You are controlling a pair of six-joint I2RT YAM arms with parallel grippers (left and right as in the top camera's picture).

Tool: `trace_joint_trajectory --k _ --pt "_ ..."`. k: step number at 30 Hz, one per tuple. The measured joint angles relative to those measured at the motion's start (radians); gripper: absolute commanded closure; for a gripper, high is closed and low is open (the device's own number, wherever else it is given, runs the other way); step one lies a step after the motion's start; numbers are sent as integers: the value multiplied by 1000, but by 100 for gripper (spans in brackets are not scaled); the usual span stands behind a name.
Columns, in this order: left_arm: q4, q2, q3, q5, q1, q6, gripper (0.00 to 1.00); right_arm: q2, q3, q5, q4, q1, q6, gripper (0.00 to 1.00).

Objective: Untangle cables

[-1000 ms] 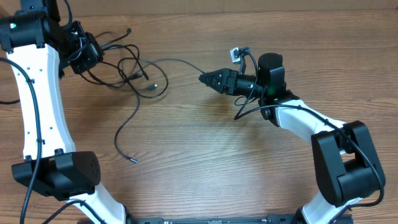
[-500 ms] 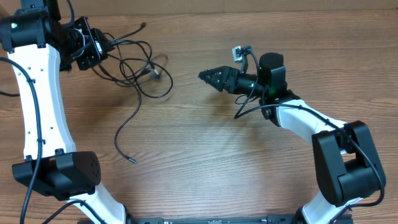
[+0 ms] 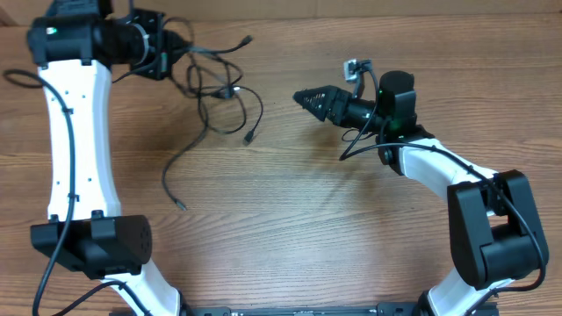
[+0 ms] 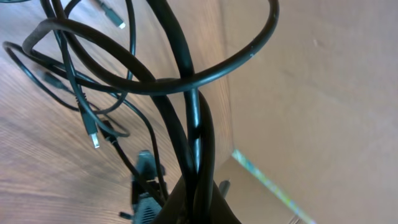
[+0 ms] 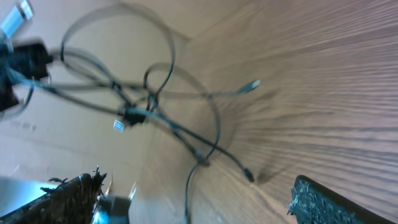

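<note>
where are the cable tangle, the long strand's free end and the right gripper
cables (image 3: 226, 91): overhead, middle of the tangle
free end (image 3: 182, 206): overhead, long strand's tip
right gripper (image 3: 300, 94): overhead, between its fingertips

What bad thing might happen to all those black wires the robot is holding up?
1. The left gripper pinches several strands of the cables together, so pulling may tighten the knot.
2. One long strand trails onto the table; it might drag or snag.
3. The right gripper is open and empty, apart from the tangle, so the whole bundle may just follow the left arm.
</note>
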Motion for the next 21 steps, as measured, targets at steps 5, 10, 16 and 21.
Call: trace_joint_trajectory --k 5,10,16,21 --pt "45 0 0 3 -53 -83 96 0 0 -38 -23 47 -38 1" --pt "61 0 0 4 -68 -131 96 0 0 -56 -26 82 -72 2" --pt "80 0 0 6 -85 -130 96 0 0 -61 -26 85 -90 2" --pt "72 0 0 37 -97 -140 96 0 0 -59 -25 85 -95 7"
